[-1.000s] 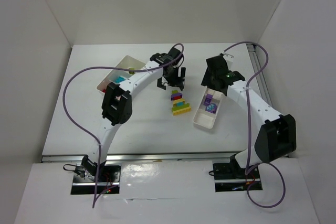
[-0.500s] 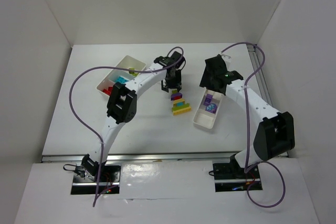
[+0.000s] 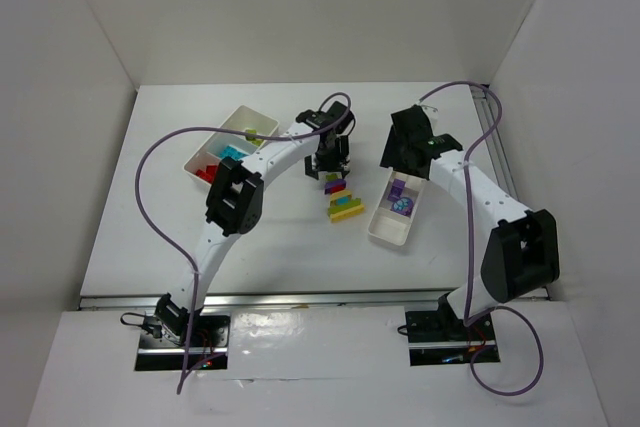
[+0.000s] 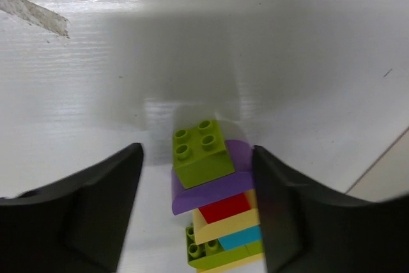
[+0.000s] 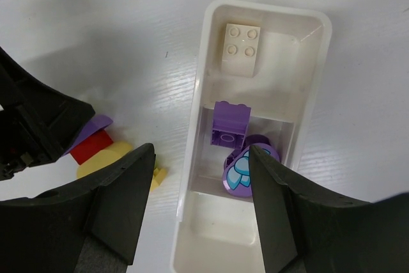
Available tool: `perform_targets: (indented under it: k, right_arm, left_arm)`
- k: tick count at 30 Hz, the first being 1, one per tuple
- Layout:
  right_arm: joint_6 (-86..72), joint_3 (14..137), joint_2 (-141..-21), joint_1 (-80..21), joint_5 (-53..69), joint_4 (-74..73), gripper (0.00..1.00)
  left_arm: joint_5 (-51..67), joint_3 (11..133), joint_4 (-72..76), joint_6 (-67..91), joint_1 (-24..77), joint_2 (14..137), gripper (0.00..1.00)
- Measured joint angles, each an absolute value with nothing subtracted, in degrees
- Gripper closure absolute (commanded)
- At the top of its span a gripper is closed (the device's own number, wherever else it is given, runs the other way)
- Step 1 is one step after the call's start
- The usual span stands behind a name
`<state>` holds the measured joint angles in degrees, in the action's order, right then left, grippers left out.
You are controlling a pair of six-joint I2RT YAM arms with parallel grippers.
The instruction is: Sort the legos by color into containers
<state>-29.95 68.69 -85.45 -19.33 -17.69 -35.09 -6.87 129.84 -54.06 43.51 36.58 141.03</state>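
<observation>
A stack of legos (image 3: 340, 199) lies on its side on the table: a lime green brick (image 4: 199, 151) at the top end, then purple (image 4: 211, 188), red (image 4: 223, 208), yellow, cyan and lime green. My left gripper (image 4: 197, 158) is open and straddles the stack's top. Its right finger is next to the purple brick and its left finger stands apart. My right gripper (image 5: 201, 151) is open and empty above the long white tray (image 5: 316, 62). That tray holds a cream brick (image 5: 241, 49), a purple brick (image 5: 229, 129) and a round purple piece (image 5: 246, 171). The stack also shows in the right wrist view (image 5: 96, 148).
A second white tray (image 3: 240, 122) at the back left holds red, cyan and lime green bricks. White walls enclose the table on the left, back and right. A bit of tape (image 4: 35, 14) lies on the table beyond the stack.
My left gripper has come down and nearer to the stack, now around its top. My right gripper has hardly moved over the long tray.
</observation>
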Motion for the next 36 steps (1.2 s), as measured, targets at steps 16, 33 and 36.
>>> perform_targets:
  k: [16, 33, 36]
  right_arm:
    - [-28.12, 68.55, -86.56, -18.35, -15.84, -34.39, 0.32]
    - [-26.46, 68.55, -86.91, -17.96, -14.7, -34.3, 0.32]
    - [-25.89, 68.55, -86.94, -17.96, -14.26, -34.3, 0.32]
  left_arm:
    - [-9.08, 119.46, -56.69, 51.18, 30.59, 128.35, 0.15]
    - [2.44, 116.01, -58.85, 57.91, 30.52, 129.19, 0.13]
    - [2.9, 116.11, -58.98, 60.31, 30.52, 130.17, 0.16]
